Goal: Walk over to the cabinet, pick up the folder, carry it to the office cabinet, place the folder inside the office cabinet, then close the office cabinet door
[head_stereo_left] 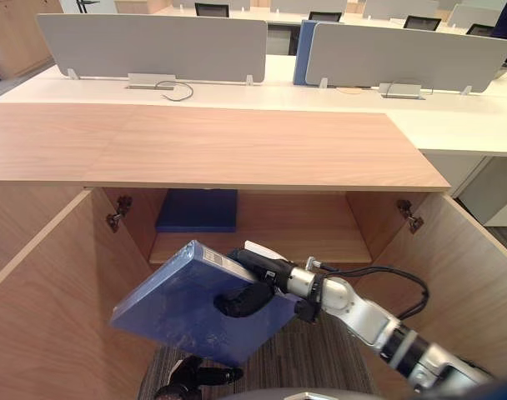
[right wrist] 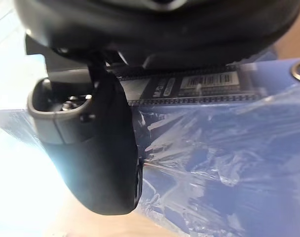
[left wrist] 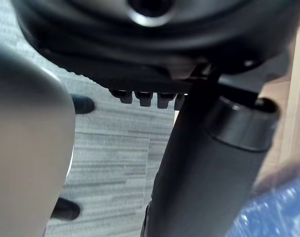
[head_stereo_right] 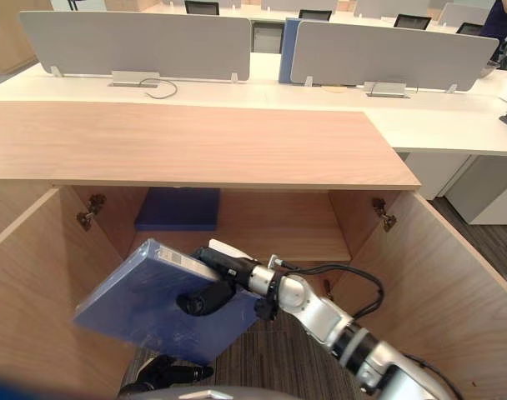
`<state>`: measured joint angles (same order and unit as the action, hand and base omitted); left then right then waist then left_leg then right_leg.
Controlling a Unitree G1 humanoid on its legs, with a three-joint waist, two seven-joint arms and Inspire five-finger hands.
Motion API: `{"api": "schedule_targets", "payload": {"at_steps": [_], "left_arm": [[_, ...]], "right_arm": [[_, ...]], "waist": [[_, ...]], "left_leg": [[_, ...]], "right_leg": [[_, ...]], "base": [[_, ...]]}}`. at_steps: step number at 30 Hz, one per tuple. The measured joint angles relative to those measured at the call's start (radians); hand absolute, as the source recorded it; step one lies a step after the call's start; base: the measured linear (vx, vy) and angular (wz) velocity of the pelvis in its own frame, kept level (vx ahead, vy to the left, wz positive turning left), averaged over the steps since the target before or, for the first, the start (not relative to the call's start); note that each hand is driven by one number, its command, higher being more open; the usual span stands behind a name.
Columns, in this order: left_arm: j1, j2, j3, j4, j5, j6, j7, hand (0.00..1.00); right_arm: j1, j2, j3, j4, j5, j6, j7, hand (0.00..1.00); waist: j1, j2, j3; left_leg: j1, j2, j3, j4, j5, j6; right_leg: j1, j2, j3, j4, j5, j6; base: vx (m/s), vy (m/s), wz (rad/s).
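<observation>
Folder [head_stereo_left: 174,304] pinched in right hand [head_stereo_left: 266,275], its corner partly hiding left hand [head_stereo_left: 191,377].

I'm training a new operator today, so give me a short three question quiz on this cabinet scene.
1. True or false: the office cabinet stands shut.
2. Multiple choice: the blue folder gripped by the right hand in front of the opening is A) upright, B) tilted, C) level.
3. Fill in: a second blue folder lies flat inside the cabinet on the ___.

Key: 1 false, it is open; 2 B; 3 shelf.
</observation>
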<state>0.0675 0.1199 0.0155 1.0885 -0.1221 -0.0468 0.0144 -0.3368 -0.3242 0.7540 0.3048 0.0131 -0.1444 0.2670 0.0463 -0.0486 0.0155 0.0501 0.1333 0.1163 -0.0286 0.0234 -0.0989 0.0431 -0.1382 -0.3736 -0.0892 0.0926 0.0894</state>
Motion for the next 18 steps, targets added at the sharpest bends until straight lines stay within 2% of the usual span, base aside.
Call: {"api": "schedule_targets", "payload": {"at_steps": [2,4,6,9,12,15,17,18], "left_arm": [[-0.012,-0.012,0.042,0.003,0.026,0.007,0.025,1.00],[-0.021,-0.029,0.104,-0.013,0.036,0.004,0.043,1.00],[-0.021,-0.031,0.140,-0.024,0.036,0.004,0.046,1.00],[-0.008,-0.035,0.210,-0.036,0.036,0.004,0.045,1.00],[0.027,-0.052,0.249,-0.084,0.005,-0.013,0.036,1.00],[0.037,-0.079,0.293,-0.106,-0.041,-0.017,0.042,1.00],[0.037,-0.090,0.307,-0.121,-0.046,-0.018,0.044,1.00],[0.037,-0.092,0.308,-0.130,-0.056,-0.022,0.046,1.00]], "right_arm": [[-0.043,0.083,-0.032,0.134,-0.043,0.006,-0.028,0.00],[-0.106,0.172,-0.058,0.297,-0.067,0.069,-0.073,0.00],[-0.097,0.193,-0.067,0.322,-0.051,0.093,-0.097,0.00],[-0.069,0.187,-0.089,0.339,0.115,0.112,-0.121,0.00],[-0.064,0.165,-0.179,0.446,0.344,0.146,-0.169,0.00],[-0.059,0.161,-0.245,0.533,0.499,0.173,-0.197,0.00],[-0.059,0.162,-0.271,0.568,0.551,0.182,-0.212,0.00],[-0.061,0.161,-0.284,0.578,0.602,0.187,-0.228,0.00]], "waist": [[0.001,0.004,0.027],[0.010,0.012,0.083],[0.018,0.013,0.106],[0.017,0.017,0.114],[0.033,0.032,0.121],[0.054,0.042,0.128],[0.060,0.049,0.134],[0.066,0.052,0.141]], "left_leg": [[0.006,0.007,0.007,0.009,-0.002,-0.003],[0.019,0.024,0.022,0.039,-0.017,-0.017],[0.032,0.035,0.030,0.046,-0.030,-0.025],[0.032,0.056,0.030,0.051,-0.037,-0.034],[0.009,0.078,0.004,0.051,-0.037,-0.042],[-0.016,0.087,-0.011,0.065,-0.037,-0.046],[-0.048,0.090,-0.026,0.114,-0.052,-0.060],[-0.083,0.091,-0.044,0.175,-0.071,-0.045]], "right_leg": [[-0.006,-0.002,0.006,0.022,-0.008,-0.002],[-0.046,-0.026,-0.020,0.144,-0.067,-0.013],[-0.048,-0.039,-0.070,0.189,-0.086,-0.016],[-0.042,-0.027,-0.116,0.190,-0.097,-0.020],[-0.029,-0.003,-0.159,0.157,-0.097,-0.020],[-0.027,0.009,-0.180,0.141,-0.098,-0.015],[-0.023,0.009,-0.196,0.148,-0.098,-0.015],[-0.023,0.007,-0.212,0.160,-0.100,-0.017]], "base": [[-0.02,0.023,-0.15],[-0.02,0.027,-0.34],[0.01,0.013,-0.20],[0.04,-0.034,-0.03],[0.05,-0.052,0.21],[0.07,-0.030,0.19],[0.09,-0.021,0.24],[0.09,-0.018,0.21]]}}
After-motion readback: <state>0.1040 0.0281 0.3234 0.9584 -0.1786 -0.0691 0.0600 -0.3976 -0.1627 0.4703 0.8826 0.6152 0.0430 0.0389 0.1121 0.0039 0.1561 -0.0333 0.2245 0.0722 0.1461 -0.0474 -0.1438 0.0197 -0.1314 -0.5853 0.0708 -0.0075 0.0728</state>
